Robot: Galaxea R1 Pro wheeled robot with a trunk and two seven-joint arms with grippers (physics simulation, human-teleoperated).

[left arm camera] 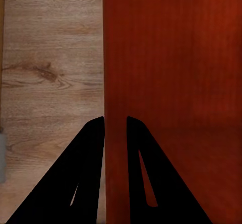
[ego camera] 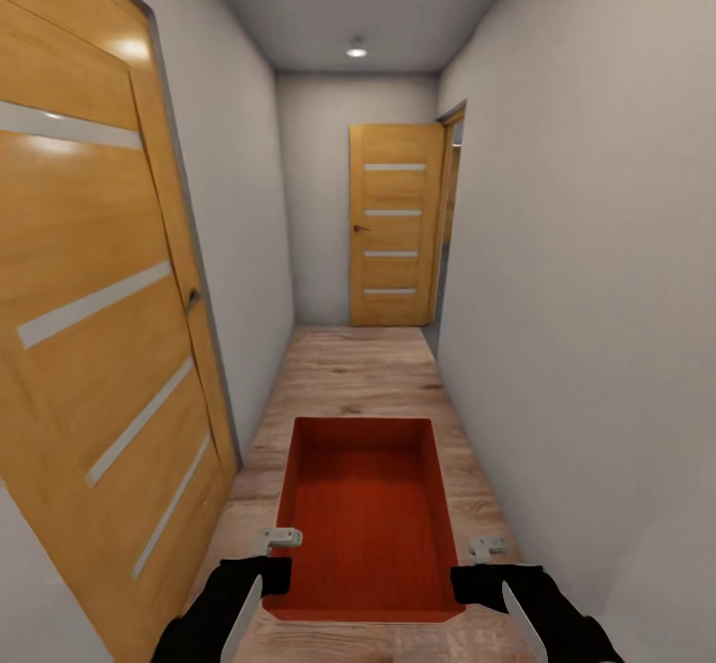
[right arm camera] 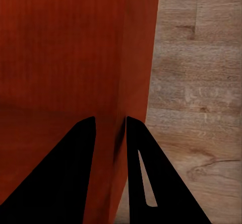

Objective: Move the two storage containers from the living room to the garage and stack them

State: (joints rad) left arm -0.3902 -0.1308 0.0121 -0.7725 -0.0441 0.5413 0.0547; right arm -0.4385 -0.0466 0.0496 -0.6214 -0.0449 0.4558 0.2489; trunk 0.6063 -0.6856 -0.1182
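Nearest the robot, a red-orange storage container [ego camera: 366, 519] is held up between the two arms above the light wood plank floor [ego camera: 358, 370] of a narrow hallway, its open top facing up and its long axis pointing down the corridor. The left pincer [ego camera: 270, 569] is clamped on the container's left wall near the robot-side corner; in the left wrist view its two black fingers [left arm camera: 85, 173] straddle that wall [left arm camera: 113, 83], one outside over the planks [left arm camera: 50, 68] and one inside the bin. The right pincer [ego camera: 475, 569] grips the right wall the same way; in the right wrist view its fingers [right arm camera: 65, 173] sit on either side of the thin red wall [right arm camera: 133, 58], with the wood floor [right arm camera: 201, 83] beyond.

To the left, close by, stands an orange-brown wooden door [ego camera: 89, 295] with pale frosted stripes and a small handle [ego camera: 193, 297]. A plain pale grey wall [ego camera: 587, 275] runs along the right side.

At the far end of the corridor a second striped wooden door [ego camera: 394, 226] stands open against the end wall, beside a doorway [ego camera: 452, 216] on the right. A round ceiling light [ego camera: 356, 49] glows above.
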